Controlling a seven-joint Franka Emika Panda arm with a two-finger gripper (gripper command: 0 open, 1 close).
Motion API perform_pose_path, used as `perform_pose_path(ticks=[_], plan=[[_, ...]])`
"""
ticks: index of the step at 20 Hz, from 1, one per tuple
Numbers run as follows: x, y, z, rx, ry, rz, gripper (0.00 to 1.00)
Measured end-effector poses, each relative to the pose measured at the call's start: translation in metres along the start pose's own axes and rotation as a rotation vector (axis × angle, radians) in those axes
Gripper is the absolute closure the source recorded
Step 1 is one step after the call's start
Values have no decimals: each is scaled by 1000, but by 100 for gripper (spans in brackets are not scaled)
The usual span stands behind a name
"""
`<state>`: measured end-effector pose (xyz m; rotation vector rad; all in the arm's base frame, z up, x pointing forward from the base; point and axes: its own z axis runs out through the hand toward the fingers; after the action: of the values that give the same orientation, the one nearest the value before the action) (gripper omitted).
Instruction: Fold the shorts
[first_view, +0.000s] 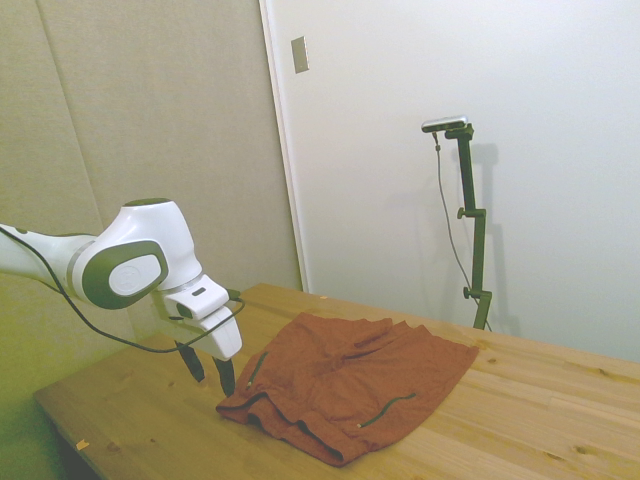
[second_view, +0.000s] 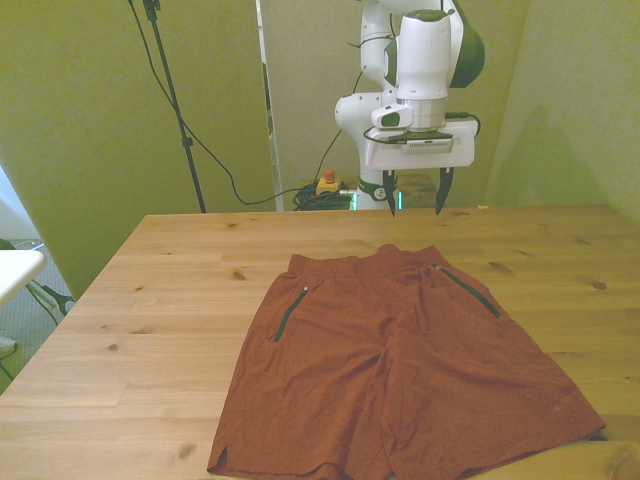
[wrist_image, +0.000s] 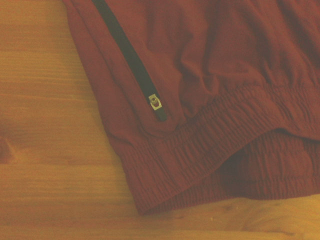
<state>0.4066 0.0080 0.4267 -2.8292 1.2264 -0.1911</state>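
The rust-orange shorts (second_view: 400, 370) lie spread flat on the wooden table (second_view: 150, 300), waistband toward the far edge and leg hems toward the near edge in the front view. Dark green zipper trims run down both sides. My gripper (second_view: 415, 200) hangs open above the table just beyond the waistband, holding nothing. In the side view the gripper (first_view: 208, 372) hovers beside the waistband corner of the shorts (first_view: 350, 385). The wrist view shows the elastic waistband and one zipper trim (wrist_image: 131, 62) of the shorts (wrist_image: 225, 75) with its small metal pull.
Bare wood surrounds the shorts on the front view's left and right. Cables and a red button box (second_view: 327, 183) lie beside my base behind the table.
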Motion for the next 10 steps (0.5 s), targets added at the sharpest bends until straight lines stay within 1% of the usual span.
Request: perform_pose_path(ticks=[3, 4, 7, 10], plan=[[0, -2, 0, -6, 5, -7, 0], [-1, -5, -4, -18, 27, -17, 0], [-17, -27, -21, -76, 144, -65, 0], [-61, -54, -17, -171, 268, -137, 0]])
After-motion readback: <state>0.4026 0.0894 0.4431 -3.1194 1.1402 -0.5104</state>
